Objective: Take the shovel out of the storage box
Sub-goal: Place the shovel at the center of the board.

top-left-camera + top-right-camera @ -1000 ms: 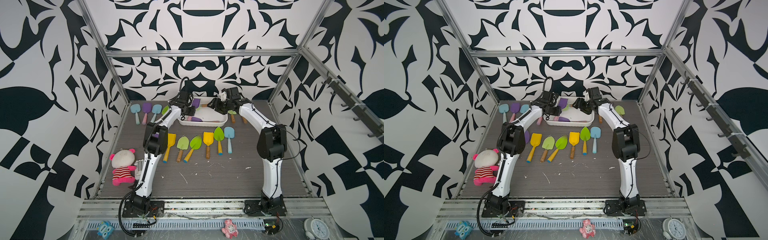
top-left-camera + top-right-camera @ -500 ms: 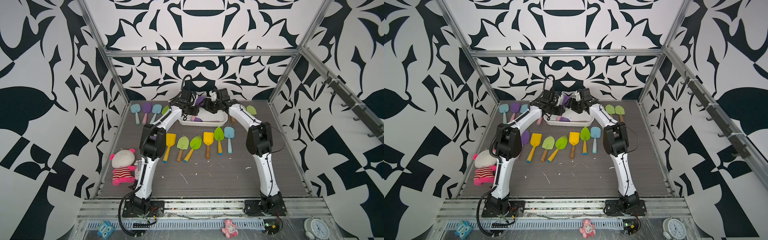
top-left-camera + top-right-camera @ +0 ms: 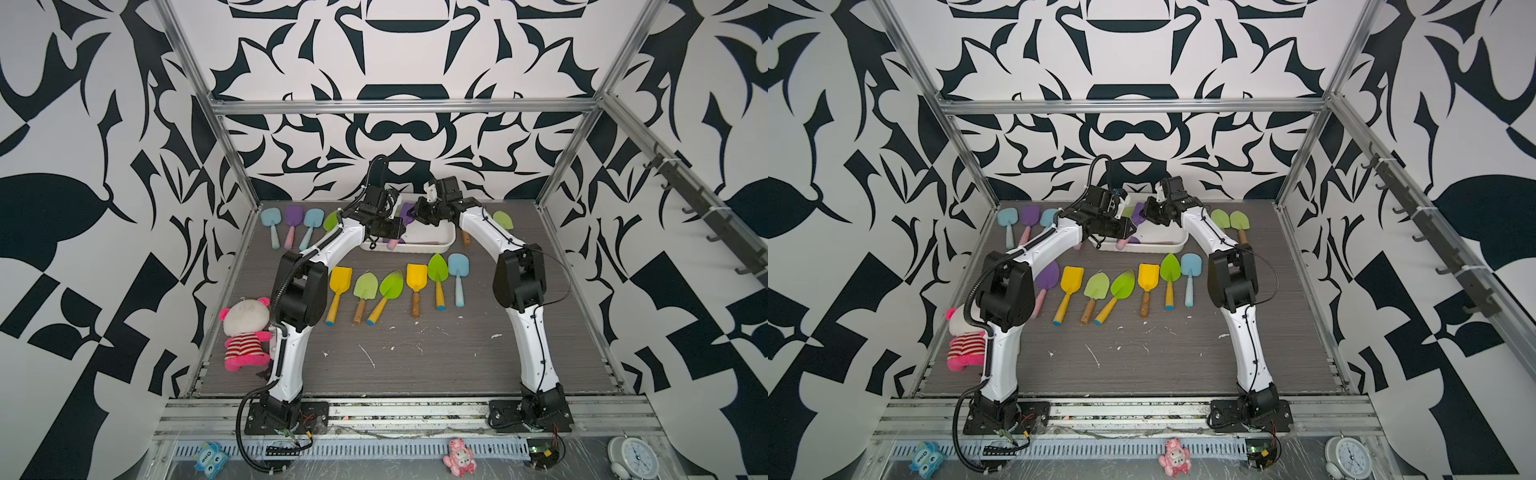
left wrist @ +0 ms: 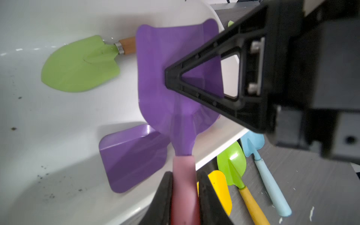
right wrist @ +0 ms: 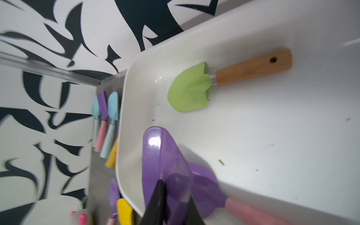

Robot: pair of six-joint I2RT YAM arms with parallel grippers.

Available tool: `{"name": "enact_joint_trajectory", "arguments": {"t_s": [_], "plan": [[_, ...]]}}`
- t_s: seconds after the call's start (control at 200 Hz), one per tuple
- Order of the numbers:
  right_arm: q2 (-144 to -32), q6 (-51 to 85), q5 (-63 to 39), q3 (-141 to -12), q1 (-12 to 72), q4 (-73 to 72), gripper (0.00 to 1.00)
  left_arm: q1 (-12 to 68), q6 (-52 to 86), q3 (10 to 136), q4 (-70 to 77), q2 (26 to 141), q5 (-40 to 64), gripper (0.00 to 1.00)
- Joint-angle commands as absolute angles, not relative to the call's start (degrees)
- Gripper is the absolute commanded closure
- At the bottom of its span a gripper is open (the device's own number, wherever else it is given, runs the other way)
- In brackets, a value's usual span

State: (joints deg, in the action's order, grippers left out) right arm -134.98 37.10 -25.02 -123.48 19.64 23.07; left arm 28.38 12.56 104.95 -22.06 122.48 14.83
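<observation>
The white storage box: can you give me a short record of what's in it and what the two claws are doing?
Box: storage box, white, shallow
Lying inside: green shovel; second purple shovel
Left gripper: shut on the purple shovel's pink handle
Right gripper: shut on that shovel's blade
Purple shovel: held over the box, not yet out

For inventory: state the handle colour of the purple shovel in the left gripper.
Pink. The purple shovel's handle shows best in the left wrist view.
</observation>
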Motion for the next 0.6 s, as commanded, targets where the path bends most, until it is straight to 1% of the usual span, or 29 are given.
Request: {"name": "enact_joint_trajectory", "arguments": {"t_s": [0.0, 0.015, 0.08, 0.1, 0.13, 0.155, 0.205, 0.265, 0.29, 0.315, 0.325, 0.34, 0.425, 0.51, 0.595], "plan": [[-126.78, 33.61, -25.95, -121.21, 18.87, 22.78, 0.99, 29.34, 16.20, 102.63, -13.61, 118.05, 22.29, 0.87], [-125.94, 33.32, -26.25, -120.52, 18.63, 22.77, 1.00, 29.41, 16.84, 102.04, -12.67, 117.71, 23.09, 0.84], [-122.06, 30.71, -27.58, -117.52, 17.16, 24.83, 1.00, 29.66, 19.66, 99.61, -7.61, 115.92, 25.17, 0.75], [-120.82, 29.52, -28.12, -116.57, 16.48, 26.06, 1.00, 29.70, 20.41, 98.81, -6.09, 115.30, 25.67, 0.68], [-118.81, 27.43, -28.89, -114.74, 15.25, 28.04, 1.00, 29.73, 21.45, 97.78, -4.10, 114.25, 26.36, 0.53], [-116.83, 25.67, -29.37, -113.06, 14.17, 29.61, 1.00, 29.79, 22.26, 97.00, -2.89, 113.35, 26.39, 0.43], [-112.97, 21.38, -29.98, -109.46, 11.88, 33.23, 1.00, 29.78, 23.25, 95.25, -0.55, 111.37, 26.71, 0.30], [-108.71, 16.05, -29.97, -105.34, 9.10, 38.29, 1.00, 29.78, 23.59, 92.88, 1.43, 108.53, 26.36, 0.20], [-107.15, 14.12, -29.90, -103.68, 7.76, 40.46, 1.00, 29.68, 23.42, 92.09, 1.59, 107.40, 25.72, 0.17], [-105.56, 12.23, -29.74, -101.73, 6.46, 42.21, 1.00, 29.55, 23.00, 91.46, 1.31, 106.38, 24.79, 0.16], [-105.01, 11.45, -29.60, -101.00, 6.05, 42.79, 1.00, 29.54, 22.78, 91.20, 1.14, 106.00, 24.39, 0.13], [-104.04, 10.34, -29.09, -99.75, 5.36, 43.78, 1.00, 29.42, 22.49, 90.89, 0.83, 105.44, 23.71, 0.11], [-99.72, 4.46, -25.05, -91.63, 1.07, 45.59, 1.00, 28.85, 19.28, 89.84, -2.87, 103.16, 19.39, 0.04], [-98.77, 1.42, -21.91, -84.97, -3.06, 45.25, 1.00, 28.09, 15.78, 93.09, -10.73, 104.53, 14.41, 0.02], [-99.79, -0.61, -22.48, -80.96, -5.90, 42.27, 1.00, 26.92, 13.71, 99.85, -18.99, 108.95, 12.44, 0.03]]}}
